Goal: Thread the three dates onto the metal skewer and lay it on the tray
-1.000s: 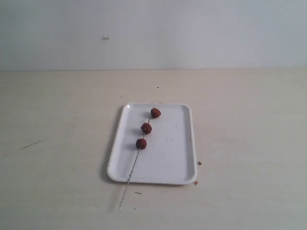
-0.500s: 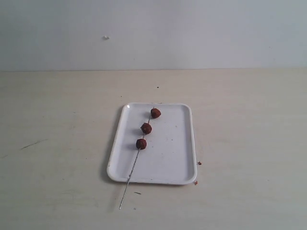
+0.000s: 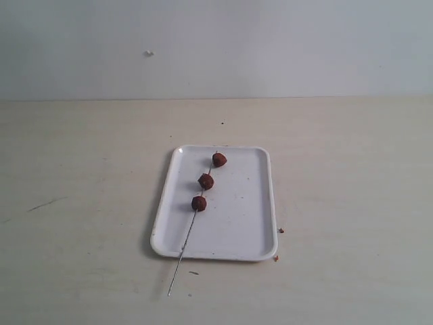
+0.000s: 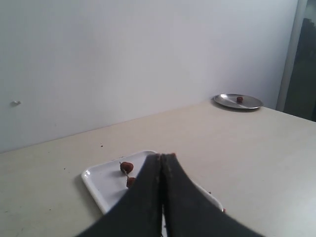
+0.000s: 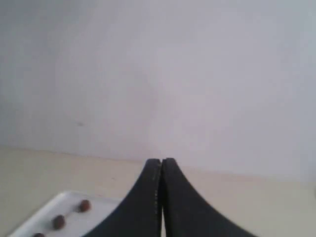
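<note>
The white tray (image 3: 243, 223) lies flat in the middle of the table. Three dates sit threaded on the metal skewer (image 3: 186, 245): a far one (image 3: 219, 160), a middle one (image 3: 206, 181) and a near one (image 3: 199, 203). The skewer runs diagonally across the tray, and its near end sticks out over the front rim onto the table. No arm shows in the exterior view. My left gripper (image 4: 162, 156) is shut on nothing, held up clear of the tray (image 4: 96, 182). My right gripper (image 5: 161, 160) is shut too, away from the tray (image 5: 59, 205), where the dates (image 5: 84, 206) show.
A round metal plate (image 4: 238, 101) holding one small reddish lump stands far off on the table near a dark frame. Reddish crumbs (image 3: 280, 231) lie beside the tray's front right corner. A bare wall rises behind the table.
</note>
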Tool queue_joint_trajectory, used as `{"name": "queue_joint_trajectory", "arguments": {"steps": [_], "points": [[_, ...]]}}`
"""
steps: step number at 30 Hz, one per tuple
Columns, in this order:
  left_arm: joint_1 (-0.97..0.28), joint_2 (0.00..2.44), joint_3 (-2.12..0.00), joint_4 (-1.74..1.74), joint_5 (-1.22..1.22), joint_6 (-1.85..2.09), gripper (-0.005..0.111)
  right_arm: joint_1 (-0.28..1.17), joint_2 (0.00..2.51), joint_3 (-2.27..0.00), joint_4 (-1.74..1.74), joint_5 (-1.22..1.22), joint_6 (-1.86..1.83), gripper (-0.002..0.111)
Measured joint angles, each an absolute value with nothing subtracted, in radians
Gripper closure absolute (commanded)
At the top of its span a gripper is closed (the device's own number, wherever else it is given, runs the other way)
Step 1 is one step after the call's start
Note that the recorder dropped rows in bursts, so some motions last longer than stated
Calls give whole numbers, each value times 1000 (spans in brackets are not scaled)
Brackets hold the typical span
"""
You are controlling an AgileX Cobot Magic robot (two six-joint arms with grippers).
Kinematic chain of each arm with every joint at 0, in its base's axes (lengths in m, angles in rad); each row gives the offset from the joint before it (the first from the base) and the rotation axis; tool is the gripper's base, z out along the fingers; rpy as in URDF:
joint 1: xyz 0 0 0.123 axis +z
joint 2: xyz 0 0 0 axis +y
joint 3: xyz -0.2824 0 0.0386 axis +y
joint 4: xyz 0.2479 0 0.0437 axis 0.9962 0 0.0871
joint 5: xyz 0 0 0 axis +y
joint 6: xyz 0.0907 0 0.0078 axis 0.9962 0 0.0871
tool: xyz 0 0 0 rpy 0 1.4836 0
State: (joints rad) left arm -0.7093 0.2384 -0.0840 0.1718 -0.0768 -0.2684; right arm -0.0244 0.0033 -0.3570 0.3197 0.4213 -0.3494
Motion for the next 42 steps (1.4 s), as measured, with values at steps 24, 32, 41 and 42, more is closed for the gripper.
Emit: {"name": "queue_joint_trajectory", "arguments": {"steps": [24, 32, 41, 42], "points": [[-709, 238, -84, 174, -77, -268, 107, -154, 5, -4, -168, 358, 263, 108], [-670, 238, -84, 214, -77, -230, 107, -154, 5, -4, -168, 356, 263, 108], [-222, 217, -84, 247, 114, -288, 107, -154, 5, -4, -168, 356, 265, 108], [-168, 206, -82, 250, 152, -294, 107, -154, 5, -4, -168, 356, 265, 108]]}}
